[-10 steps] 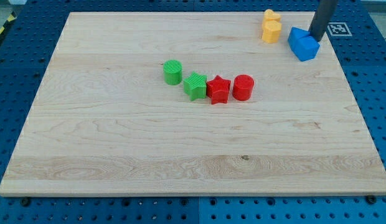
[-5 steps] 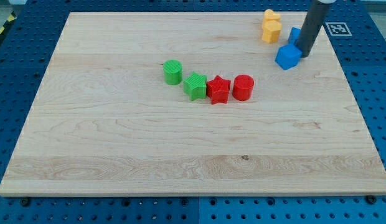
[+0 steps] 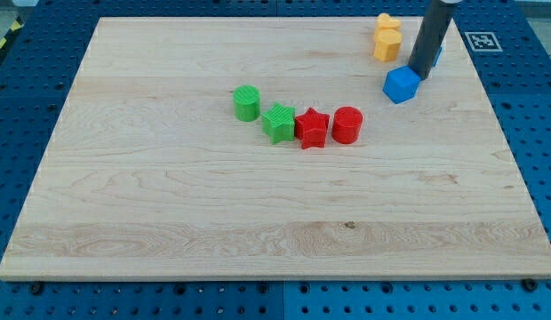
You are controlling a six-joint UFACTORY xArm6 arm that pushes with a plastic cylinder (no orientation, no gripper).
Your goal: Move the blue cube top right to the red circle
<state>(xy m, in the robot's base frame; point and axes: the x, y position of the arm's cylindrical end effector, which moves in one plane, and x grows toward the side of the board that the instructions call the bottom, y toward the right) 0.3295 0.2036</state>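
Note:
The blue cube (image 3: 400, 85) lies on the wooden board (image 3: 169, 204) near the view's top right. My tip (image 3: 421, 76) touches the cube's upper right side; the dark rod rises out of the view's top. The red circle, a red cylinder (image 3: 347, 124), stands below and left of the cube, a short gap apart. A second blue block (image 3: 439, 53) is mostly hidden behind the rod.
A red star (image 3: 312, 128) touches the red cylinder's left side, with a green star (image 3: 278, 123) and a green cylinder (image 3: 246, 103) further left. Two yellow blocks (image 3: 387, 36) stand at the top, just left of the rod.
My tip has moved down and to the left, pushing the blue cube away from the other blue block and toward the red cylinder. The other blocks have not moved.

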